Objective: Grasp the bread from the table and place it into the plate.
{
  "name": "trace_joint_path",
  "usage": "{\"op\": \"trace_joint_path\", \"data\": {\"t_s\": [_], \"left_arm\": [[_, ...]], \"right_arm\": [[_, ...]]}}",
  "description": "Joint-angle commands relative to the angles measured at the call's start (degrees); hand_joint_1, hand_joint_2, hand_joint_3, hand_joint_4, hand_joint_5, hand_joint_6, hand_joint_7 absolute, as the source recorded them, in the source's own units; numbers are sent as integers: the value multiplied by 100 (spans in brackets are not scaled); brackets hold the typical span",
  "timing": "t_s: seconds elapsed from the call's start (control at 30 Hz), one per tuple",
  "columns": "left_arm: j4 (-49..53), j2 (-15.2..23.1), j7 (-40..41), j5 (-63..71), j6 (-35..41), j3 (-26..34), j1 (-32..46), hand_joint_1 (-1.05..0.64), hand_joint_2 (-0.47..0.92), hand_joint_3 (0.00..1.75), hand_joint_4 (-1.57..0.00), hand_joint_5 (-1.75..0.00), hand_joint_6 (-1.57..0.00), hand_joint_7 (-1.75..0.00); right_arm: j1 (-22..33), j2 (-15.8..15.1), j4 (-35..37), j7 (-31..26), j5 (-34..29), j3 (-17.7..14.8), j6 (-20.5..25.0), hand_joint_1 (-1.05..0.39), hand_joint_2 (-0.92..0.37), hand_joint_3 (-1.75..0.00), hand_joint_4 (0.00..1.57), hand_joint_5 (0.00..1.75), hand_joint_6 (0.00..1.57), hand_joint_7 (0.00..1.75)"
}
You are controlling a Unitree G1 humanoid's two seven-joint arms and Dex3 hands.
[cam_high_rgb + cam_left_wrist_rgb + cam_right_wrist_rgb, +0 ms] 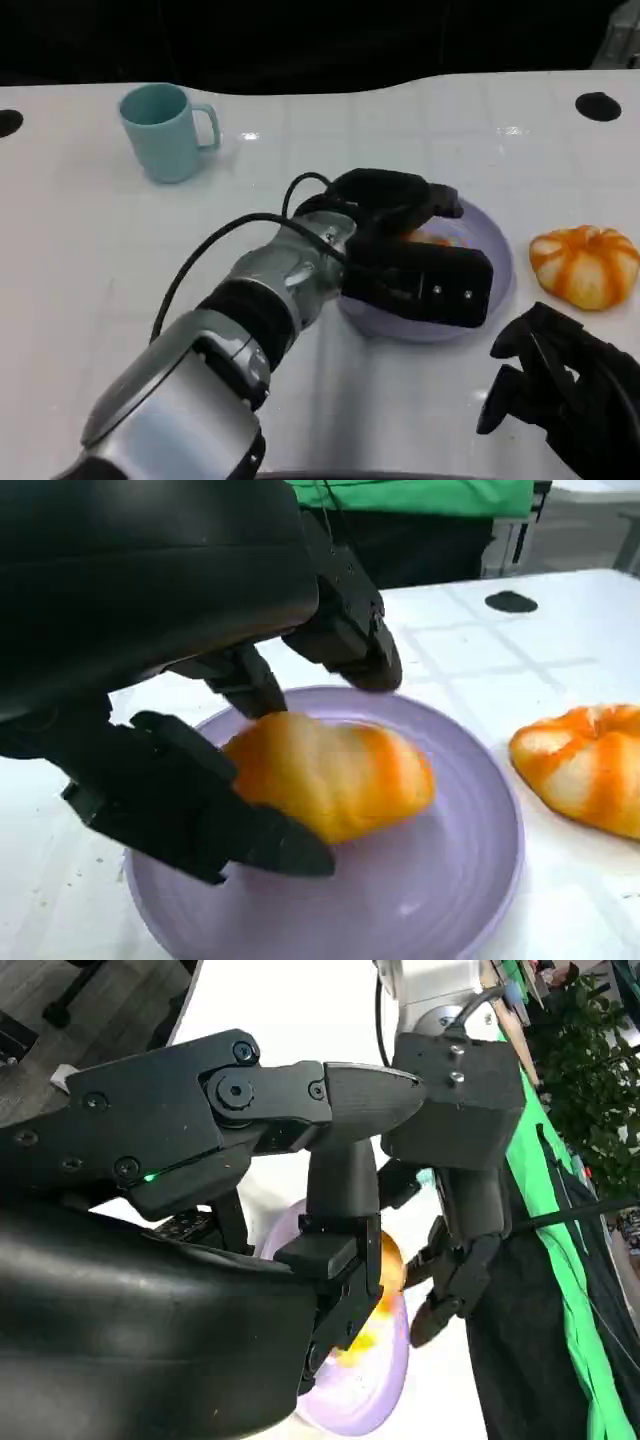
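An orange-striped bread roll [330,775] is just above the purple plate [450,880], its underside not yet on the plate's floor. My left hand [410,250] hovers over the plate [500,250] with its fingers [200,810] spread on either side of the roll's near end. One lower finger lies against the roll; the far fingers stand apart from it. The roll [432,238] peeks out between the fingers in the head view. My right hand [560,390] hovers over the table's front right, holding nothing. The right wrist view shows the left hand [460,1160] above the roll [392,1260].
A second round orange bun [585,265] lies on the table just right of the plate. A teal mug [165,130] stands at the back left. A black hole [598,105] marks the far right of the white table.
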Motion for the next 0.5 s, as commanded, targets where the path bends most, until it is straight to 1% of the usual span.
{"op": "trace_joint_path", "data": {"t_s": [0.03, 0.17, 0.27, 0.43, 0.5], "left_arm": [[79, 3, -490, 77, 229, -122, -256, -82, 92, 44, -9, -5, -10, 0], [20, 102, -1090, -130, 205, 8, -310, -90, 92, 49, -4, -3, -10, -1], [-92, 195, -1492, -419, 108, 248, -300, -89, 92, 49, -6, -4, -13, -2], [-306, 359, -1850, -694, -19, 493, -254, -88, 92, 48, -10, -6, -17, -4], [-452, 460, -2011, -918, -92, 686, -177, -88, 92, 48, -12, -7, -19, -5]], "right_arm": [[5, -48, -4, 21, 21, -48, -80, -45, -92, -37, 63, 175, 46, 163], [-30, -54, 39, 29, 4, -56, -99, -46, -92, -36, 64, 175, 48, 163], [-40, -55, 54, 42, 18, -71, -110, -46, -92, -35, 64, 175, 49, 162], [-54, -61, 81, 40, 10, -89, -115, -45, -92, -36, 65, 175, 49, 162], [-61, -55, 106, 55, 46, -113, -107, -45, -92, -36, 65, 175, 49, 162]]}}
